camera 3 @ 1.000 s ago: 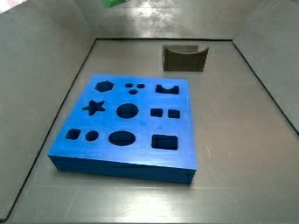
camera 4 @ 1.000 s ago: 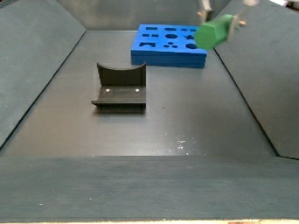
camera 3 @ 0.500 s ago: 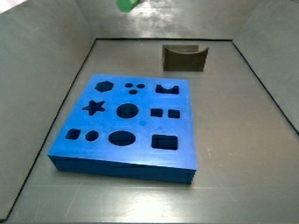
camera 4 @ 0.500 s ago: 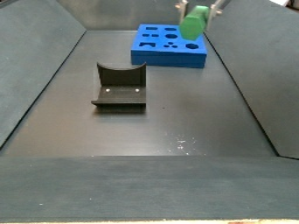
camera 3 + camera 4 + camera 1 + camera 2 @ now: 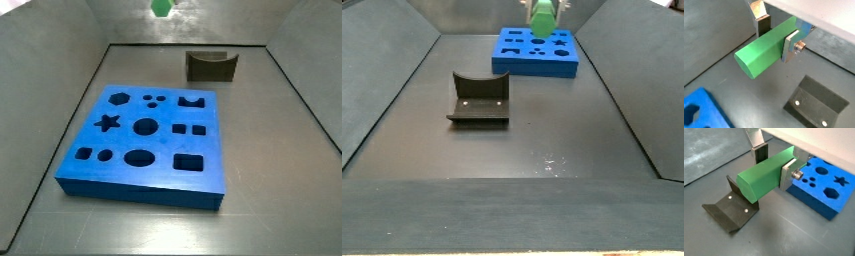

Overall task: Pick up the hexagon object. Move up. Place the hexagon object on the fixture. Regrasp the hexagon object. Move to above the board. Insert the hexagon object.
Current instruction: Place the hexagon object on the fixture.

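The gripper is clamped on the green hexagon block, its two silver fingers pressed flat against opposite sides of the block, whose hexagonal end juts out free of the grip. In a side view the block hangs high near the top centre of the frame, in the air in front of the far blue board. In a side view from another angle only its green tip shows at the top edge, well clear of the tabletop.

The fixture sits empty at upper right of centre in that side view, well apart from the block; a wrist view shows it below and beside the block's free end, with nothing resting in its notch. The board fills the middle of a side view, and all its cut-outs look unfilled.

So, judging by how things lie, the pick-up and the lift are done. Whether the block is on its way to the fixture or has been regrasped there cannot be told from these pictures. What clearly remains is bringing the block over the board, lining it up with the hexagonal hole, and pushing it in.
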